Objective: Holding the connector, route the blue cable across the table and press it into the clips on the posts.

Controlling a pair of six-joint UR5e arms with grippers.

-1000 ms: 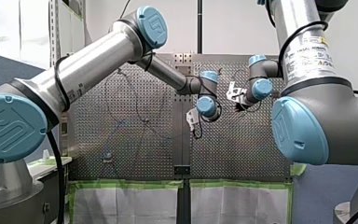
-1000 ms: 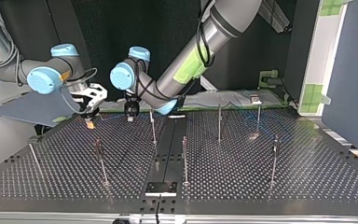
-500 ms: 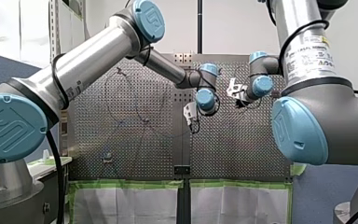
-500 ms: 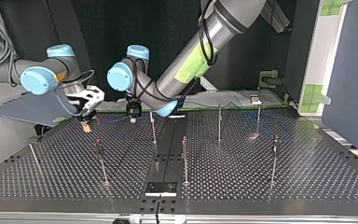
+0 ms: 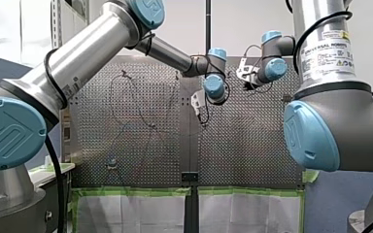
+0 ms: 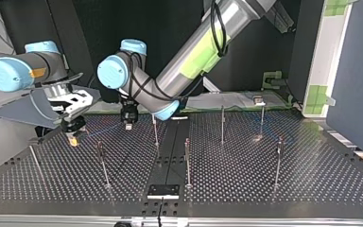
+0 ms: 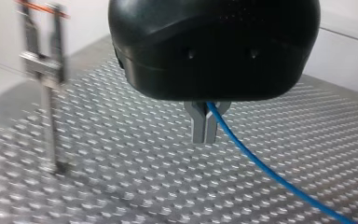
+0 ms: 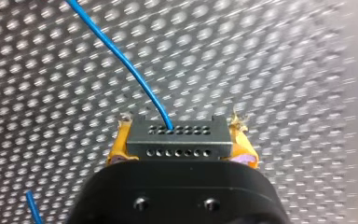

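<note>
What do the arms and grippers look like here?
Both arms: silver tubes, light-blue joint caps, black cables outside. Left arm carries a green patch; right arm a Universal Robots label. Left gripper: black housing, metal fingers. Right gripper: black, yellow pads.

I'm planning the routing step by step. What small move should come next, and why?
Probably bring the cable down toward the post nearer the top view's camera than both grippers: my right gripper holds the connector and my left gripper is shut on the cable, so that stretch is controlled.

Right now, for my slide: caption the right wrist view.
The right tool clamps the connector; blue cable leads off over the perforated table.
</note>
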